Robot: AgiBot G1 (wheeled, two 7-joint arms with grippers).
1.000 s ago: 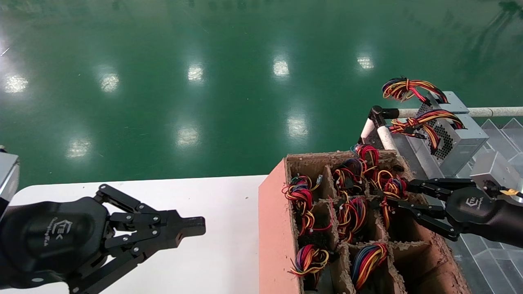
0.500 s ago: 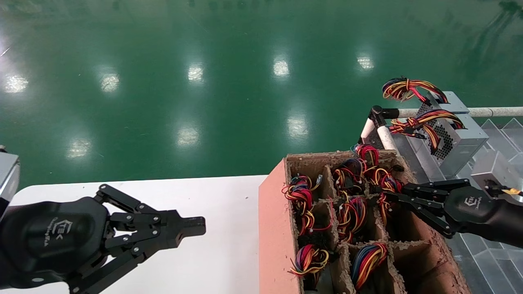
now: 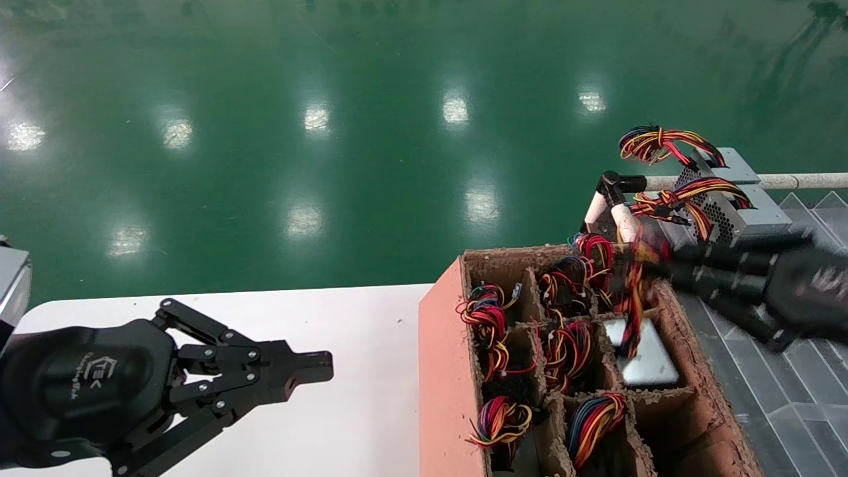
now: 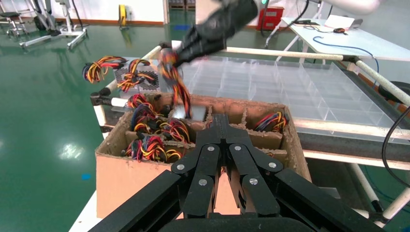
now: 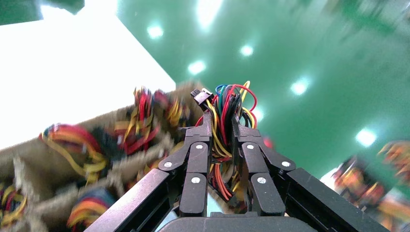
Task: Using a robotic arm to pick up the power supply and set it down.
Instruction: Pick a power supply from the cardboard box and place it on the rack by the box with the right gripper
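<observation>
The power supply (image 3: pixel 652 364) shows as a silver-grey box in a right-hand compartment of the pinkish cardboard box (image 3: pixel 449 358). Its red-yellow-black wire bundle (image 3: pixel 635 298) runs up from it. My right gripper (image 3: pixel 656 265) hangs above the cardboard box's far right corner, shut on that bundle. In the right wrist view the wire bundle (image 5: pixel 227 104) is pinched between the right gripper (image 5: pixel 221 126) fingers. My left gripper (image 3: pixel 318 368) is parked shut over the white table (image 3: pixel 344 311), holding nothing. In the left wrist view the left gripper (image 4: pixel 220 121) points at the cardboard box (image 4: pixel 121 181).
Other compartments hold several wire bundles (image 3: pixel 487 318). Two more silver power supplies (image 3: pixel 742 218) with wires sit on the rack at the back right, behind a white pipe rail (image 3: pixel 762 181). A clear partitioned tray (image 3: pixel 801 371) lies right of the cardboard box. Green floor lies beyond.
My right gripper closed on the wire bundle, then rose. The power supply's silver body has come into view in its compartment. The left arm has not moved.
</observation>
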